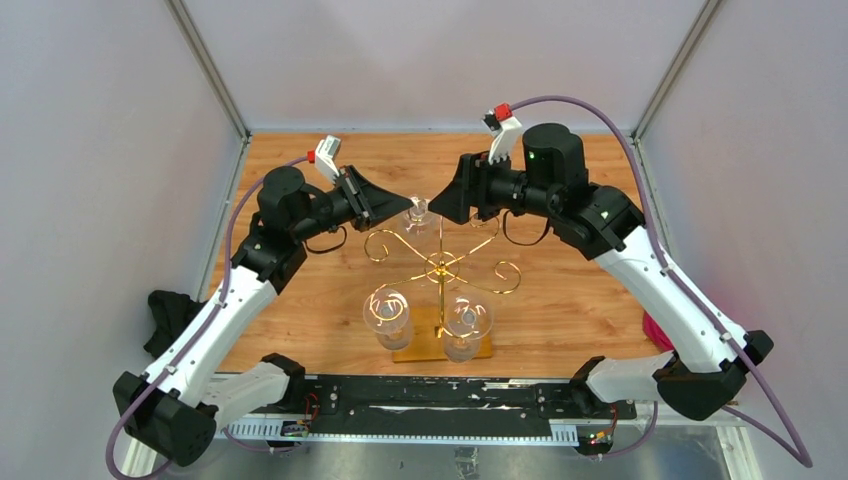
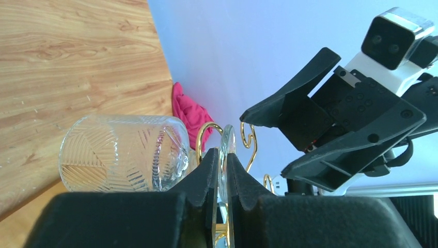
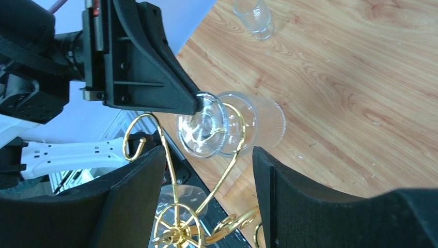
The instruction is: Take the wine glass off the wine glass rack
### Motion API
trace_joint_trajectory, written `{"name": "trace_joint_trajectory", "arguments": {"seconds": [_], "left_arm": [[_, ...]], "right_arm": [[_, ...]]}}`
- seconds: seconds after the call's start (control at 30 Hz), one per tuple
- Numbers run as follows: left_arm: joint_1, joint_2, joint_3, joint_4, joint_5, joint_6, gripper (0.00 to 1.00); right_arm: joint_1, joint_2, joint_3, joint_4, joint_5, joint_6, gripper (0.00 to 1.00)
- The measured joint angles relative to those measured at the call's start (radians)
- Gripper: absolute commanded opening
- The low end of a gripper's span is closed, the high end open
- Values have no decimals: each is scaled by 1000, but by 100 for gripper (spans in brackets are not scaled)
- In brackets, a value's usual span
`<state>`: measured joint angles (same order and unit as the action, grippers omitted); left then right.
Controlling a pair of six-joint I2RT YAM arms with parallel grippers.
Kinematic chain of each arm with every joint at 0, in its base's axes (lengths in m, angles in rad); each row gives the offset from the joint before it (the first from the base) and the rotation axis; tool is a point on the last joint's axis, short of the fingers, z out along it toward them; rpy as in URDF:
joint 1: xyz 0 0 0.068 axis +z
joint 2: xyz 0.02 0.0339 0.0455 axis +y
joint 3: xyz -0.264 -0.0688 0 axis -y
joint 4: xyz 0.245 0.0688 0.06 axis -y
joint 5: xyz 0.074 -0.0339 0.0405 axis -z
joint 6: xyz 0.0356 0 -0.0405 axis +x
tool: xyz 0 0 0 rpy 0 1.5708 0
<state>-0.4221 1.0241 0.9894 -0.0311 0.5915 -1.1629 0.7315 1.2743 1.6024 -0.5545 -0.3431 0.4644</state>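
Wine glass [image 2: 124,152] on the rack [image 1: 441,265], foot pinched in the left gripper [image 2: 222,157]; the right gripper [image 3: 206,155] gapes open just beside it.

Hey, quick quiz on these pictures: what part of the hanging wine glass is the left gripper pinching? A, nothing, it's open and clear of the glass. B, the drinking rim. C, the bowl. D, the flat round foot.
D: in the left wrist view the left gripper has both fingers closed on the thin round foot of the wine glass.
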Motion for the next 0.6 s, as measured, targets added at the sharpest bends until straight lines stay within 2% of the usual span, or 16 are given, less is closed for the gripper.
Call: {"name": "trace_joint_trajectory", "arguments": {"seconds": [0.3, 0.6], "left_arm": [[0, 31, -6, 38, -8, -92, 0], [-1, 45, -6, 51, -27, -150, 0]], "right_arm": [[0, -68, -38, 8, 74, -13, 68], [0, -97, -43, 17, 84, -20, 67]]}}
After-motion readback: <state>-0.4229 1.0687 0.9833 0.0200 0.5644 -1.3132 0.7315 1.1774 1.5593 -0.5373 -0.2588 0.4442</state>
